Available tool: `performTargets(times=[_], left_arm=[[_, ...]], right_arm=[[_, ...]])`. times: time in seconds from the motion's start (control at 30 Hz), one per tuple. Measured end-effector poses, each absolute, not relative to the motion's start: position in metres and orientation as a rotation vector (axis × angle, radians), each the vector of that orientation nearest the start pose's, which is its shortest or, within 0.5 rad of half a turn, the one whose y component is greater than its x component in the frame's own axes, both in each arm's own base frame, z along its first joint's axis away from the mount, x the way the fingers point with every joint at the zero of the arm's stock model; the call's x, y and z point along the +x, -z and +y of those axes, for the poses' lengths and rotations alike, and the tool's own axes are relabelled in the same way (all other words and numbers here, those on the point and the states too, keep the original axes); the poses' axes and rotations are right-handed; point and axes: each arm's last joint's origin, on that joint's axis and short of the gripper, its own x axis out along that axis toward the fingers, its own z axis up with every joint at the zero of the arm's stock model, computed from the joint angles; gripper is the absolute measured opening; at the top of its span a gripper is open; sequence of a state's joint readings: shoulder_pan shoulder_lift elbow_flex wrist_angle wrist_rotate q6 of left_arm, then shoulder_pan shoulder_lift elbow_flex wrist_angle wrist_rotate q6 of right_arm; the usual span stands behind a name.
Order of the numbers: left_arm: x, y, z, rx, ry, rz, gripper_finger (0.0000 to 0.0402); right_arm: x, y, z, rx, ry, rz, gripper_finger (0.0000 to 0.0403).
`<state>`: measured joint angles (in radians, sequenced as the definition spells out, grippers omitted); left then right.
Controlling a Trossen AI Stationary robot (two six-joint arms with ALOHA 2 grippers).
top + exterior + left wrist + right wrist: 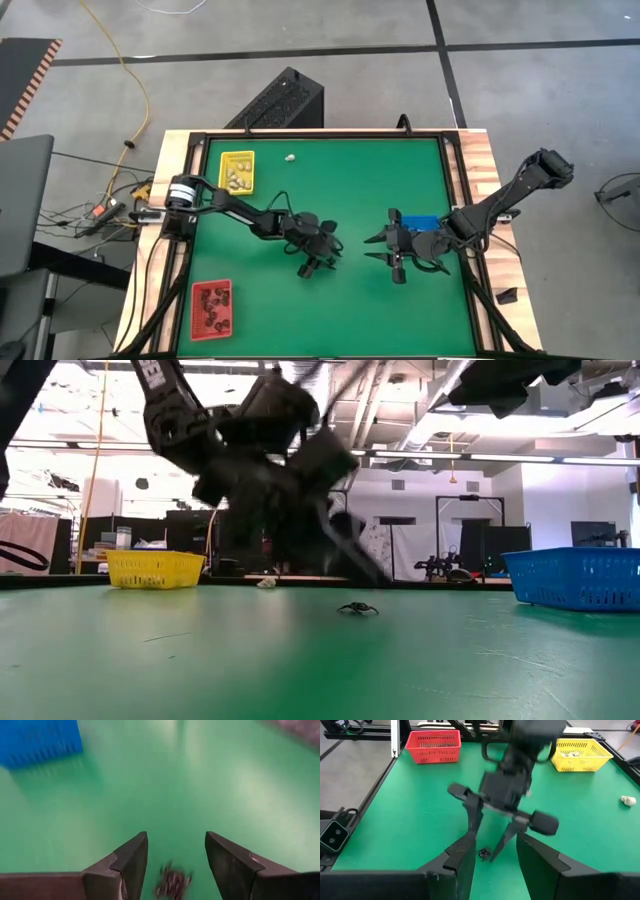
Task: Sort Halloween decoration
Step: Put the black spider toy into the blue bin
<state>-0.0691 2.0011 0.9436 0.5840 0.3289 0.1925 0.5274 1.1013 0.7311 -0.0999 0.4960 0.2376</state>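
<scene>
Three small ribbed plastic trays sit on your green worktop [350, 170]. Reading the overhead view from left to right, the red rectangular tray [211, 309] lies at the near left corner with a cluster of tiny black trinkets [212, 305] in it, too small and crowded for you to count. Further back on the left, the yellow rectangular tray [238, 171] holds several whitish-cream trinkets [236, 179], again too small to count. Just right of that tray you have one loose whitish-cream trinket [290, 158] lying on the bare green surface.

Near the middle, your left tool [318, 262] is over the worktop with its two dark fingers [131, 865] spread apart and holding nothing. One tiny black spider-like trinket [172, 881] lies on the green surface in the gap between them; the table-level view shows it resting flat on the worktop. Neither finger touches it.

To the right, your right tool [378, 246] hangs just beside the left one and faces it, its fingers parted and empty. Behind it the blue rectangular tray [419, 222] sits near the right edge, partly hidden by the arm; its contents are not visible to you.
</scene>
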Motion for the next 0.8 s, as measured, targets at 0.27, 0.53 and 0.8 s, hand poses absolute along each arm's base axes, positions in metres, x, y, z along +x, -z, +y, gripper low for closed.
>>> performTargets(times=[0.27, 0.53, 0.8], left_arm=[[0.382, -0.123, -0.04, 0.105, 0.402, 0.475, 0.0187], [0.38, -0.115, -0.046, 0.081, 0.327, 0.543, 0.0187], [0.363, -0.099, -0.048, 0.097, 0.3, 0.556, 0.0187]], right_arm=[[0.209, -0.264, 0.106, 0.003, 0.017, 0.411, 0.0173], [0.209, -0.263, 0.106, -0.001, 0.018, 0.415, 0.0173], [0.209, -0.264, 0.106, -0.001, 0.018, 0.415, 0.0173]])
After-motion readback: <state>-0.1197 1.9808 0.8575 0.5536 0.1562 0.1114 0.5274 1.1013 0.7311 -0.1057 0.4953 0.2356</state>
